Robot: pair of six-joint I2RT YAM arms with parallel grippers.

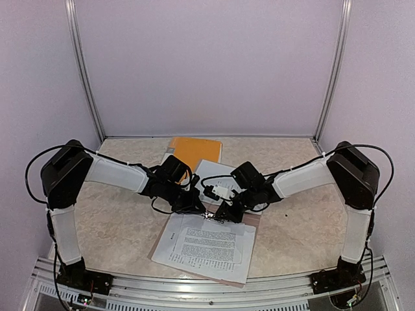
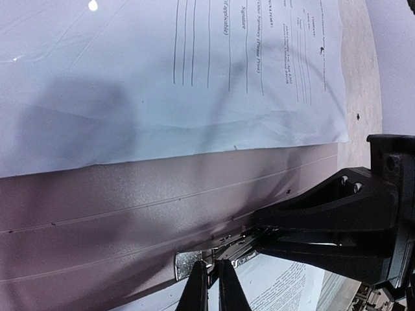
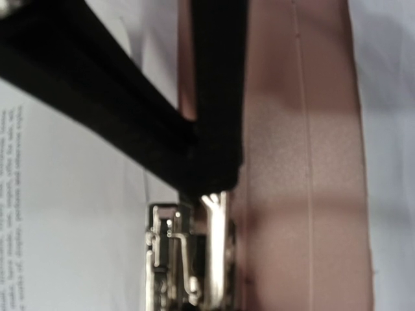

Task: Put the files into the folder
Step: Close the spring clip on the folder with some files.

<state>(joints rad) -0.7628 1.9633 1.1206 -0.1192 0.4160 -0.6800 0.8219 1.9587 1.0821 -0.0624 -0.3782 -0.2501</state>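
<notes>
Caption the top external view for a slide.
The left gripper and right gripper meet at the metal clip of a taupe folder bearing printed files, orange folder behind.

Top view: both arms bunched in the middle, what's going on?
Both arms work at the metal clip of the taupe folder lying near the front. The right gripper seems to pinch the clip; the left gripper, shut, sits beside it. Printed files lie on the folder; another sheet and an orange folder lie behind.
</notes>
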